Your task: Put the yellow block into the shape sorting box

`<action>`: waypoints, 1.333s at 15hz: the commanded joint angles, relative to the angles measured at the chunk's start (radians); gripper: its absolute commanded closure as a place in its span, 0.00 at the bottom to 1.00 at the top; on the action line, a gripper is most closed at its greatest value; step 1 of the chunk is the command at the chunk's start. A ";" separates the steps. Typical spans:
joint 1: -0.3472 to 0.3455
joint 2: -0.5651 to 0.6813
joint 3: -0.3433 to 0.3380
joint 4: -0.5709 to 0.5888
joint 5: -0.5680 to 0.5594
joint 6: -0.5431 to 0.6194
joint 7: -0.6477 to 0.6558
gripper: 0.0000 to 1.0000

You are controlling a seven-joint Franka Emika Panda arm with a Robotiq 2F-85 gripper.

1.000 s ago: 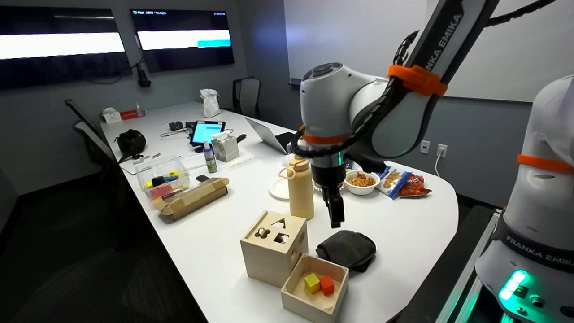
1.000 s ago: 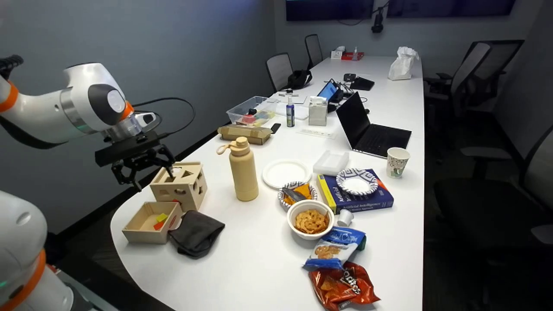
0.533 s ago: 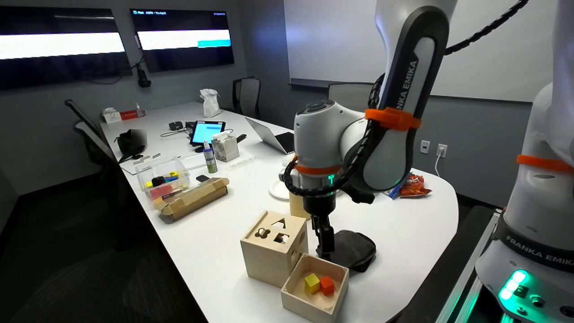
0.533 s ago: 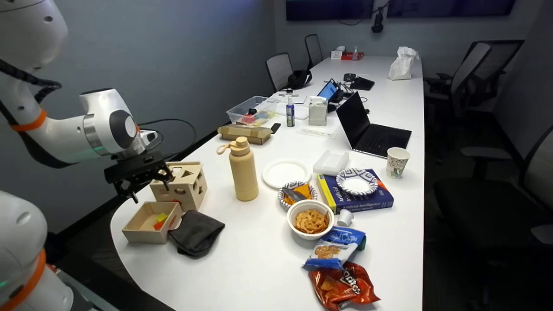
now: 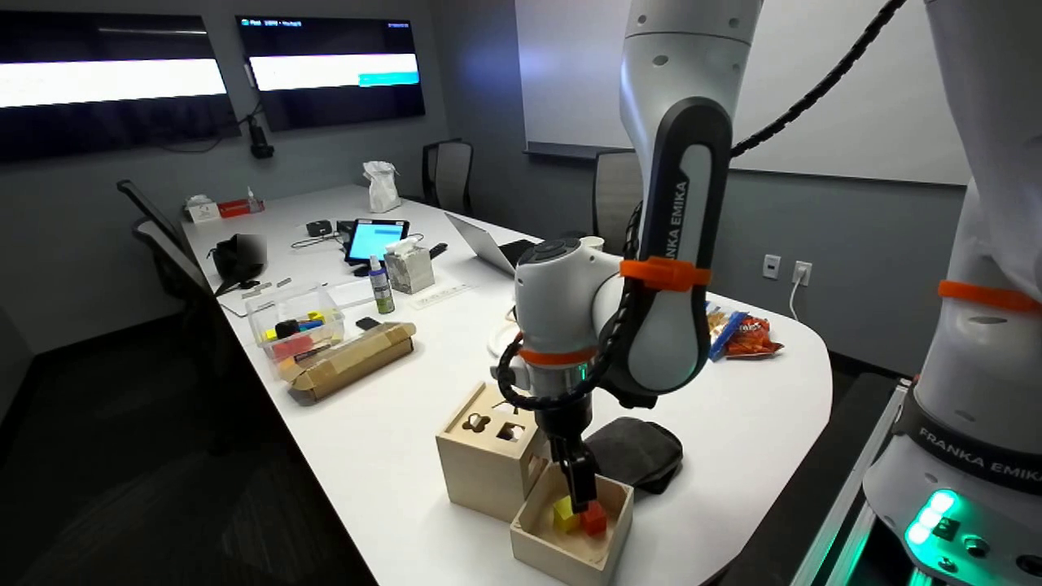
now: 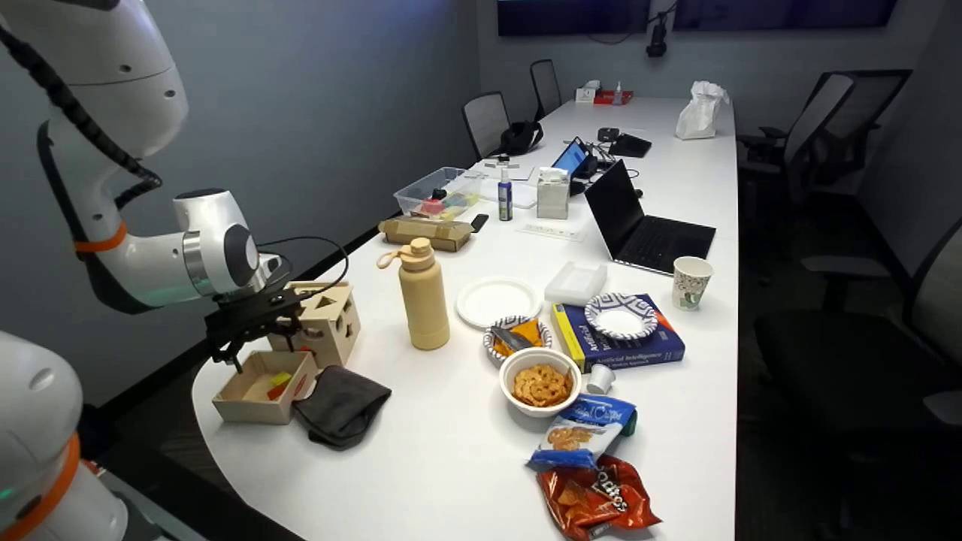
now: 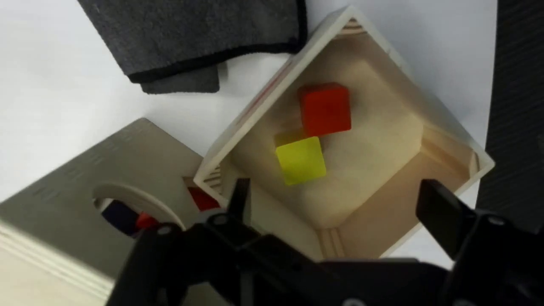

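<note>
Yellow block (image 7: 301, 161): We see it sitting inside the open wooden tray (image 7: 374, 144), right by the red block (image 7: 326, 110). The two blocks touch.
Hand (image 7: 335, 193): In both exterior views it hangs over the tray. In the wrist view we see its two fingers (image 7: 440, 212) stretched far apart, and the yellow block is a bit away from both of them.
Robot arm (image 5: 663, 350): It is white and black with orange bands, and it bends down to the hand.
Shape sorting box (image 5: 480, 476): It stands just beside the tray and is taller. In an exterior view we see a flower hole (image 5: 476, 422) and a square hole (image 5: 511, 432) in its top. Through a round hole (image 7: 140, 193) in the wrist view we spot something red (image 7: 145, 221) and something dark (image 7: 120, 217).
Dark cloth (image 7: 204, 34): It lies folded on the white surface (image 6: 466, 466), right next to the tray.
Tan bottle (image 6: 425, 304): It stands up straight, near the box.
Bowl (image 6: 507, 382): It holds brown bits. We see a blue bag (image 6: 582, 428) close to it and a red bag (image 6: 594, 503) by the blue one.
Blue book (image 6: 654, 344): It has a paper bowl (image 6: 618, 324) on top.
Laptop (image 6: 669, 244): It is open, with a paper cup (image 6: 691, 284) just beside it.
</note>
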 commanded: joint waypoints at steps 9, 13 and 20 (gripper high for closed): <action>0.051 0.166 -0.043 0.093 -0.012 0.063 -0.044 0.00; 0.095 0.203 -0.109 0.102 -0.019 0.128 -0.033 0.00; 0.137 0.247 -0.160 0.111 -0.006 0.180 -0.039 0.26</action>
